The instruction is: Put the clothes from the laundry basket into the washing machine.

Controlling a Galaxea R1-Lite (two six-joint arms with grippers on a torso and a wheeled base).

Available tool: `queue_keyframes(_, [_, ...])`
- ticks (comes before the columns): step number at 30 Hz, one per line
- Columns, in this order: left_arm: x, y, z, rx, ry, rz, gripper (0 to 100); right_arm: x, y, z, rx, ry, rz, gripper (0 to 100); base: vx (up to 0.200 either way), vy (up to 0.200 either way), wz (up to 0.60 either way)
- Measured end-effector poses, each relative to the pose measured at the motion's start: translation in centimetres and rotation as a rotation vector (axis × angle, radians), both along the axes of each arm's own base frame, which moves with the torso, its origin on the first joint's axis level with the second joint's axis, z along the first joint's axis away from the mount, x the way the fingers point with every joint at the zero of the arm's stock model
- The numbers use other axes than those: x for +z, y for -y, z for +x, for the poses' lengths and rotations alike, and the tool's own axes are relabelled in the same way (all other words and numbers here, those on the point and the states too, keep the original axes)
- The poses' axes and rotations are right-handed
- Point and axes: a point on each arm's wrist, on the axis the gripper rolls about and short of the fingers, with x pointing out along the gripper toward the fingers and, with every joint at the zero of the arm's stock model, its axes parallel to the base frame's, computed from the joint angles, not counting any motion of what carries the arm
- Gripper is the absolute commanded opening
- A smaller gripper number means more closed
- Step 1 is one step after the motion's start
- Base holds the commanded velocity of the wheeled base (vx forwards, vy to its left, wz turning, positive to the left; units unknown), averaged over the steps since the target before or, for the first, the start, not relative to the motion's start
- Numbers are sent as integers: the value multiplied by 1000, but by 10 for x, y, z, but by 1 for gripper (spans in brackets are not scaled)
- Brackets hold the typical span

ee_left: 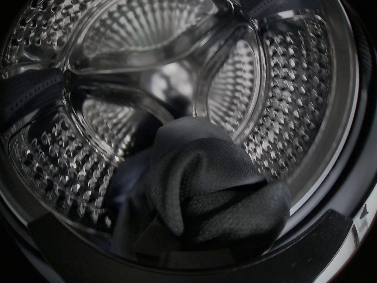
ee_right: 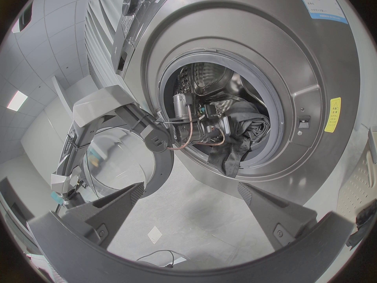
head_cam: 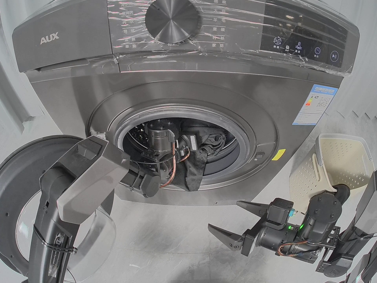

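The washing machine point(head_cam: 188, 95) stands with its round opening facing me. A black garment point(head_cam: 196, 166) lies in the mouth of the drum, one end hanging out over the lower door seal. My left arm's wrist point(head_cam: 161, 138) is inside the opening, right against that garment, and the cloth hides its gripper. In the left wrist view the bunched black garment point(ee_left: 212, 189) sits close in front, with the steel drum point(ee_left: 129, 40) behind it. My right gripper point(head_cam: 224, 216) is low over the floor in front of the machine, open and holding nothing. It faces the opening point(ee_right: 220, 114).
The machine's door point(head_cam: 23, 177) is swung open at the left, beside my left arm. A cream perforated laundry basket point(head_cam: 345, 158) leans at the right, next to my right arm. Bare grey floor point(head_cam: 176, 232) lies between the machine and the right gripper.
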Motion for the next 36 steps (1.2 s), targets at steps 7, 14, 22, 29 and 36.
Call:
queue_keyframes(7, [25,-4,30,86,171,-104,0,0,0,0,1,-1,0,100,0,0,0])
queue_keyframes(14, [18,-8,41,118,198,-123,100,-1,-1,0,1,-2,-2,100,0,0,0])
queue_keyframes(22, [-14,-6,26,90,55,-46,100,-1,-1,0,1,-4,-4,100,0,0,0])
queue_keyframes(29, [-34,-5,-11,12,-155,97,100,-2,-1,0,3,-5,-5,100,0,0,0])
queue_keyframes(36, [-37,-9,-35,-33,-247,193,100,-2,-2,-1,3,-8,-2,100,0,0,0])
